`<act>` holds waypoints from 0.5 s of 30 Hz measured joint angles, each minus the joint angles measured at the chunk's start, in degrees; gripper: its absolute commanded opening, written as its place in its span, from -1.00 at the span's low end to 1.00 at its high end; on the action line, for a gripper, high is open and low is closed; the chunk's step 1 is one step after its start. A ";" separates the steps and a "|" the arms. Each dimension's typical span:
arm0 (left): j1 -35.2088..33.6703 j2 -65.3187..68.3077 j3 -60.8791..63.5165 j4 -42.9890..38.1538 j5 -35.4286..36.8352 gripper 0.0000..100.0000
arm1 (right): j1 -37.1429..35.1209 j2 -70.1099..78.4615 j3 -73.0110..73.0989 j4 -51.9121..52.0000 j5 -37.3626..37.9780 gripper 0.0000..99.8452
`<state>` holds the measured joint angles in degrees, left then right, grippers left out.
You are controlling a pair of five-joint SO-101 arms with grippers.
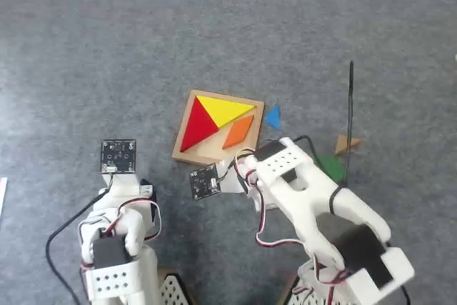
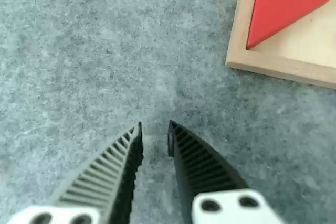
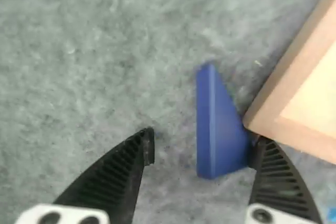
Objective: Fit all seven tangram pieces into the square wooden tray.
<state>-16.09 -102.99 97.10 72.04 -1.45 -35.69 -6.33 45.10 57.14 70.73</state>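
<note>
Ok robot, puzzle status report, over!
Right gripper open around blue triangle beside tray corner. Left gripper barely open, empty, over mat. Red piece, yellow piece, orange piece in tray; green piece, brown piece out on mat.

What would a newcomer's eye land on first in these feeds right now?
First, the bright red triangle, yellow triangle and orange parallelogram lying in the square wooden tray in the middle of the grey carpet. Next, the blue triangle on the carpet just outside the tray's corner, sitting between the open fingers of the right gripper.
</note>
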 measured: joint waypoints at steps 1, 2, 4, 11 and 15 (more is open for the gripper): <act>0.00 0.00 0.00 0.00 0.00 -0.84 | 0.00 0.00 0.00 0.00 0.09 -0.42; 0.00 0.00 0.00 0.00 0.00 -0.84 | 0.00 0.35 0.00 0.00 0.18 -0.42; 0.00 0.00 0.00 0.00 0.00 -0.84 | 0.00 0.62 0.00 0.00 0.62 -0.42; 0.00 0.00 0.00 0.00 0.00 -0.84 | 0.70 0.70 0.00 0.00 1.23 -0.48; 0.00 0.00 0.00 0.00 0.00 -0.84 | 0.70 0.88 0.00 -0.09 2.73 -0.68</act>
<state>-16.09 -102.99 97.10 72.04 -1.45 -34.99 -5.45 45.10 57.05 73.45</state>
